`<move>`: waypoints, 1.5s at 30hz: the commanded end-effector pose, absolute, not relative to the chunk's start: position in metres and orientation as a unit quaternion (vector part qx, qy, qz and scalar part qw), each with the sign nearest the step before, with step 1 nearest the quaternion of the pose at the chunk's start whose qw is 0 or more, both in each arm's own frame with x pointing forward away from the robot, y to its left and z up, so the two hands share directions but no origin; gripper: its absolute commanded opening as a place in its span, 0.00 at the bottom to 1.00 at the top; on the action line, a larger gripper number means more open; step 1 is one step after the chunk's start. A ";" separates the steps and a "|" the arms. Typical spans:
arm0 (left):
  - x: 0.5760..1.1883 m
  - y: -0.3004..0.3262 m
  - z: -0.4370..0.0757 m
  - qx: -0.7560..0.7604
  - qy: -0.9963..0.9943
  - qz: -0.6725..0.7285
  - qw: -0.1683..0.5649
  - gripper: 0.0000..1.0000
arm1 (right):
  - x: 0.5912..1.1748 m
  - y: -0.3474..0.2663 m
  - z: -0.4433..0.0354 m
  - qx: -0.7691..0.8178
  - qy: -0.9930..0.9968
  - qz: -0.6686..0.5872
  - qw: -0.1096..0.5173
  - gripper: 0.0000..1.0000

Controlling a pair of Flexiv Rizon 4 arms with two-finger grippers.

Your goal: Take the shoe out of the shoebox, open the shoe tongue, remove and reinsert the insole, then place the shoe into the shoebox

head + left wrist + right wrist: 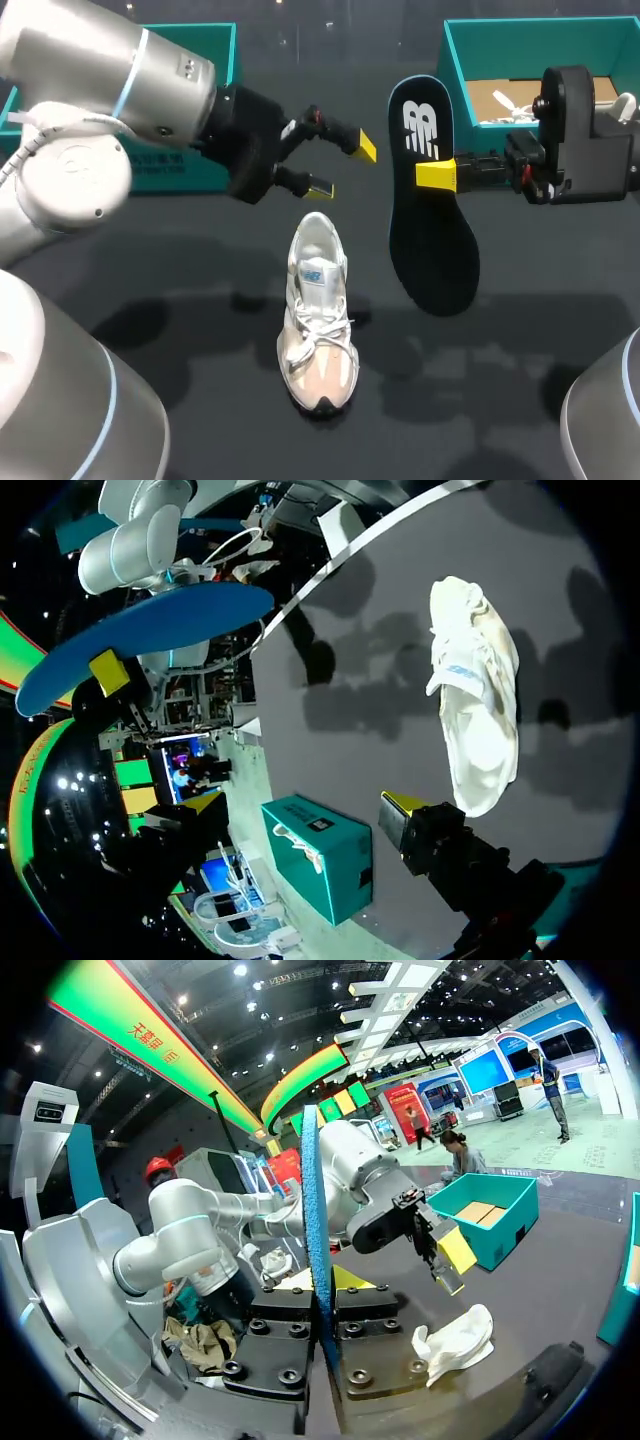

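On the dark grey table lies the white and beige sneaker, toe nearest. Beyond it the left gripper hovers, fingers spread and empty. The right gripper pinches the dark blue foam insole, near the teal cardboard shoebox.

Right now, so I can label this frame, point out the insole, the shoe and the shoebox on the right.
insole (440, 250), head view, its wide dark end.
shoe (320, 330), head view, its white laces.
shoebox (520, 50), head view, its teal inner back wall.
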State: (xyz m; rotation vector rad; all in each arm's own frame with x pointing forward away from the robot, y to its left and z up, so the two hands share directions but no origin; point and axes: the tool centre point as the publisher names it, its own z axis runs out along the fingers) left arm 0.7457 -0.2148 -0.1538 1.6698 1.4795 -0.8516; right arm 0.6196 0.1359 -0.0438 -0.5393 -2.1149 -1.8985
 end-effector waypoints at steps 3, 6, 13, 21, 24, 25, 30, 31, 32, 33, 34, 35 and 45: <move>0.748 -0.211 -0.161 0.636 0.556 -0.363 0.393 1.00 | 0.620 0.138 -0.044 -0.186 -0.726 -0.651 0.124 0.00; 0.748 -0.211 -0.161 0.636 0.556 -0.363 0.393 1.00 | 0.620 0.138 -0.044 -0.186 -0.726 -0.651 0.124 0.00; 0.739 -0.200 -0.155 0.581 0.532 -0.405 0.465 1.00 | 0.620 0.138 -0.044 -0.186 -0.726 -0.651 0.124 0.00; 0.748 -0.193 -0.129 0.515 0.525 -0.427 0.526 1.00 | 0.666 0.128 -0.043 -0.234 -0.718 -0.630 0.181 0.00; 0.750 -0.188 -0.122 0.502 0.525 -0.430 0.537 1.00 | 0.687 0.121 -0.049 -0.254 -0.709 -0.626 0.203 0.00; 0.751 -0.188 -0.121 0.500 0.523 -0.435 0.536 1.00 | 0.694 0.119 -0.050 -0.258 -0.706 -0.625 0.209 0.00; 0.756 -0.186 -0.110 0.494 0.517 -0.445 0.539 1.00 | 0.717 0.116 -0.062 -0.286 -0.680 -0.621 0.265 0.00; 0.756 -0.186 -0.110 0.494 0.517 -0.445 0.539 1.00 | 0.717 0.116 -0.062 -0.286 -0.680 -0.621 0.265 0.00; 0.756 -0.186 -0.110 0.494 0.517 -0.445 0.539 1.00 | 0.717 0.116 -0.062 -0.286 -0.680 -0.621 0.265 0.00; 0.756 -0.186 -0.110 0.494 0.517 -0.445 0.539 1.00 | 0.717 0.116 -0.062 -0.286 -0.680 -0.621 0.265 0.00; 0.756 -0.186 -0.110 0.494 0.517 -0.445 0.539 1.00 | 0.717 0.116 -0.062 -0.286 -0.680 -0.621 0.265 0.00; 0.756 -0.186 -0.110 0.494 0.517 -0.445 0.539 1.00 | 0.717 0.116 -0.062 -0.286 -0.680 -0.621 0.265 0.00; 0.757 -0.188 -0.123 0.492 0.530 -0.453 0.521 1.00 | 0.732 0.114 -0.070 -0.331 -0.652 -0.618 0.288 0.00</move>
